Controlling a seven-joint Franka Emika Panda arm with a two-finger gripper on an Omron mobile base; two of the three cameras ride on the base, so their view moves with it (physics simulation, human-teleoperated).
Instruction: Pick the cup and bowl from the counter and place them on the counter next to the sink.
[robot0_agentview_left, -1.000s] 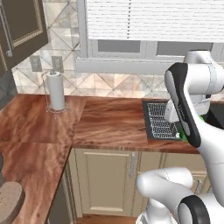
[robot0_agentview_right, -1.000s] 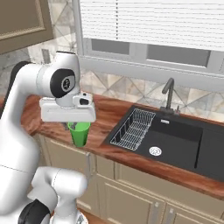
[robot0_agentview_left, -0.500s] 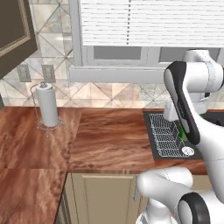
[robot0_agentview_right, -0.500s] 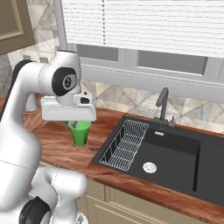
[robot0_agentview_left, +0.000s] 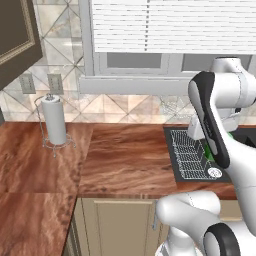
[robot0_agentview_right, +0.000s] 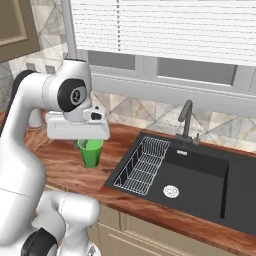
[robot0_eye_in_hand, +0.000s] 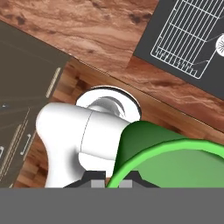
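A bright green, smooth, tapered cup (robot0_agentview_right: 91, 152) is being held clamped in the tool (robot0_agentview_right: 89, 141), in front of the reddish-brown counter (robot0_agentview_right: 65, 167), not yet above it.

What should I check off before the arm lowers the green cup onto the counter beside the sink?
1. Green cup held in the gripper: ok.
2. Cup upright: ok.
3. Cup over the wood counter, not the sink: not yet.
4. Counter patch beneath the cup bare: no counter beneath it yet.
5. Clear of the wire dish rack: ok.
6. Bowl located: cannot tell.
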